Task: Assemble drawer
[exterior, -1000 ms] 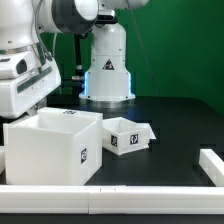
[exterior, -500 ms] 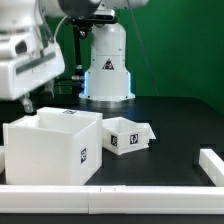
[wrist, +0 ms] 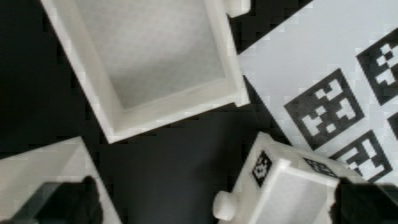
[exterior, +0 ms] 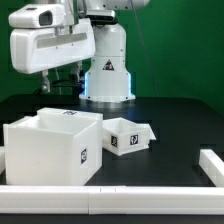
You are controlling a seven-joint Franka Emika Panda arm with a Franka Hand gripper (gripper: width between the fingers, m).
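Note:
The large white box shell (exterior: 50,148) stands open-topped at the front of the exterior view's left. A small white tray (exterior: 128,136) with a square tag sits against its right side. My gripper (exterior: 58,84) hangs high above the table behind the box shell, touching nothing. In the wrist view my gripper (wrist: 217,202) is open and empty, with one dark finger (wrist: 63,200) at each side. Below it lie a shallow open tray (wrist: 160,65), a small tagged part with a round knob (wrist: 299,188), and a white corner (wrist: 39,175).
The robot's white base (exterior: 108,70) stands at the back centre. Long white bars edge the table at the front (exterior: 110,200) and at the exterior view's right (exterior: 212,163). The marker board (wrist: 338,85) lies flat beside the trays.
The arm's hand has swung from the exterior view's far left toward the right and turned. The box shell and small tray have not moved.

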